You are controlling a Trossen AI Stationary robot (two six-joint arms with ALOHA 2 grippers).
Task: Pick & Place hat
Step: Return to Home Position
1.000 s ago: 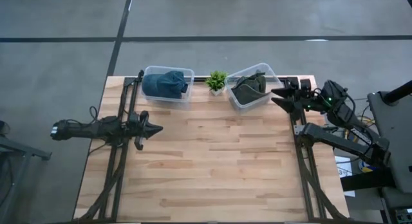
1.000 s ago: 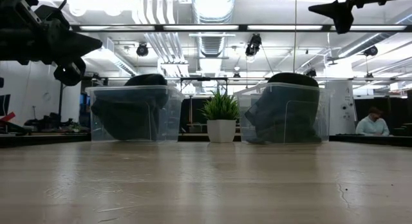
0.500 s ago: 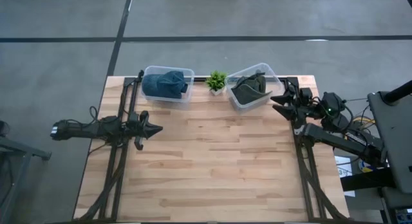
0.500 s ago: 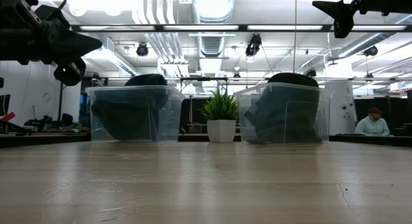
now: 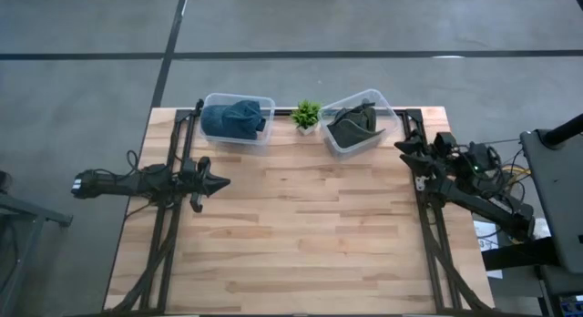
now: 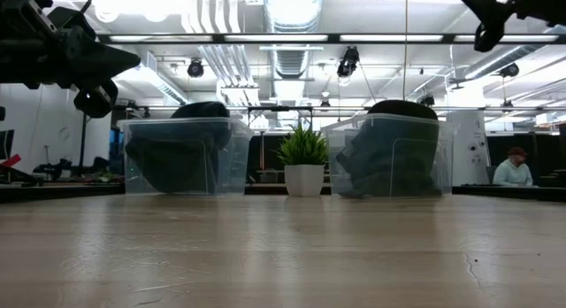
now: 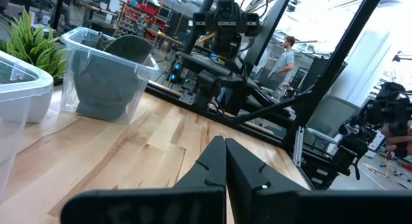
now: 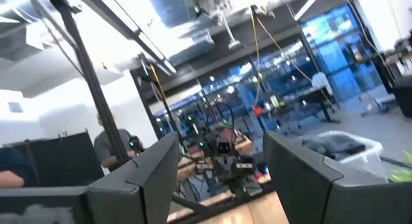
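Observation:
A blue hat lies in the left clear bin at the table's far edge. A dark grey-green hat fills the right clear bin, which sits turned at an angle. In the low view both hats bulge above their bins' rims. My right gripper hovers open, high in the air, just right of the right bin. My left gripper is shut and waits above the table's left side, holding nothing.
A small potted plant stands between the two bins. The bare wooden tabletop stretches from the bins to the near edge. Dark frame rails run along both table sides. A person sits in the room beyond.
My right gripper has drawn back from the right bin toward the table's right edge and slightly toward the near edge, staying high. The left arm, both hats and both bins have kept still.

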